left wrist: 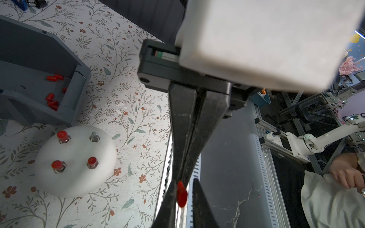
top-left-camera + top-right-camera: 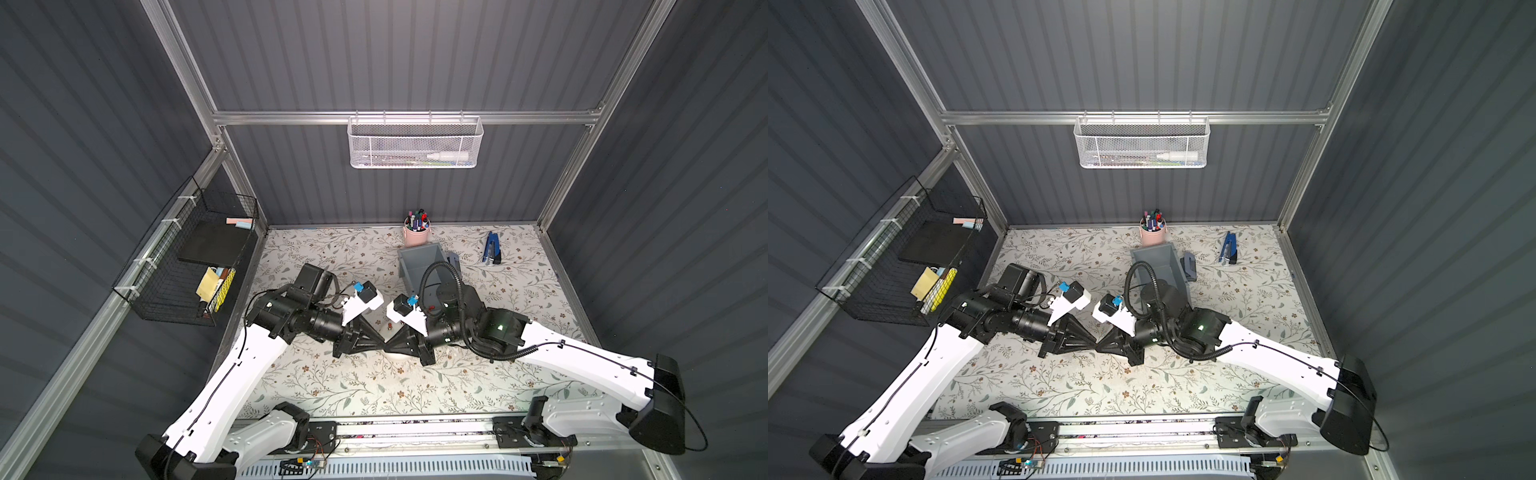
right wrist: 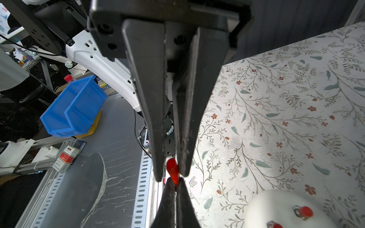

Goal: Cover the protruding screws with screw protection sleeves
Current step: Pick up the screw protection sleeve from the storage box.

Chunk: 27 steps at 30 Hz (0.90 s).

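The left pincer [image 1: 182,182] closes on one red sleeve that the right pincer [image 3: 171,175] clamps, tip to tip. We open the right only once the left grips firmly; the bare screw [image 1: 94,136] stands below them.

Grey bin [image 1: 29,45] stands near the bare screw [image 1: 94,136]; mat [image 1: 122,110] around dome [image 1: 79,150] open

Dark grey ribbed walls [image 2: 395,54] in an aluminium frame [image 2: 291,117] enclose a brightly lit floral tabletop [image 2: 374,386].
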### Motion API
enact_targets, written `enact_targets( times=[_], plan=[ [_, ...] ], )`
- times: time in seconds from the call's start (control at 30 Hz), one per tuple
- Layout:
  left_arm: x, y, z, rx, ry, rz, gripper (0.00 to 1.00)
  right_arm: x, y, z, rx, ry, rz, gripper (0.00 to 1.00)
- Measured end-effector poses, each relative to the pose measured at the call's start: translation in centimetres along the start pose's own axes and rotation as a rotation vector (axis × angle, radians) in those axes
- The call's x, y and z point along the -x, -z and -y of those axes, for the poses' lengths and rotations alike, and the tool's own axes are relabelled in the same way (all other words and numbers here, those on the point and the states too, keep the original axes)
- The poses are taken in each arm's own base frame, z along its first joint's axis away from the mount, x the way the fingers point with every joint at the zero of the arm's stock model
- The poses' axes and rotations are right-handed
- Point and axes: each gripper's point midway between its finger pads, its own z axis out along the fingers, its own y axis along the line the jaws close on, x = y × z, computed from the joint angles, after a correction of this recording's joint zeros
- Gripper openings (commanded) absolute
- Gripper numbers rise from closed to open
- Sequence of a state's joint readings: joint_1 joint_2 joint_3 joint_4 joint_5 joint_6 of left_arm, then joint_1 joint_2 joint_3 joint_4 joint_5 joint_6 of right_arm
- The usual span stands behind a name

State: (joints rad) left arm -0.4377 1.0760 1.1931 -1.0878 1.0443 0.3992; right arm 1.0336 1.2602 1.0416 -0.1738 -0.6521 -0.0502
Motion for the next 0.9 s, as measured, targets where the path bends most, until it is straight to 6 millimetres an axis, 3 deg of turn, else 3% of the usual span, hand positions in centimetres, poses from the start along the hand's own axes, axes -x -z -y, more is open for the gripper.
enact_targets(
  times=[0.17,0.4,0.43,0.47,0.5,0.53,0.6,0.9],
  plan=[
    [-0.05,0.00,-0.11,0.006,0.000,-0.003,0.00,-0.10,-0.02,-0.03,0.000,-0.004,-0.004,0.01],
    [-0.11,-0.17,-0.32,0.012,-0.009,-0.005,0.00,-0.25,-0.01,0.11,-0.008,-0.012,-0.010,0.00],
    [-0.13,-0.19,-0.39,0.014,-0.010,-0.006,0.07,-0.28,-0.01,0.13,-0.010,-0.013,-0.011,0.00],
    [-0.14,-0.20,-0.40,0.014,-0.011,-0.006,0.37,-0.29,-0.01,0.17,-0.011,-0.014,-0.011,0.00],
    [-0.07,-0.21,-0.42,0.015,-0.015,-0.004,0.56,-0.27,-0.01,0.23,-0.015,-0.013,-0.010,0.00],
    [-0.07,-0.24,-0.40,0.013,-0.016,-0.004,0.58,-0.23,0.00,0.30,-0.019,-0.013,-0.009,0.00],
    [-0.12,-0.30,-0.34,0.011,-0.012,-0.006,0.56,-0.17,0.00,0.36,-0.022,-0.015,-0.006,0.00],
    [-0.13,-0.38,-0.25,0.008,-0.016,-0.009,0.26,-0.10,0.02,0.62,-0.039,-0.026,-0.003,0.00]
  ],
)
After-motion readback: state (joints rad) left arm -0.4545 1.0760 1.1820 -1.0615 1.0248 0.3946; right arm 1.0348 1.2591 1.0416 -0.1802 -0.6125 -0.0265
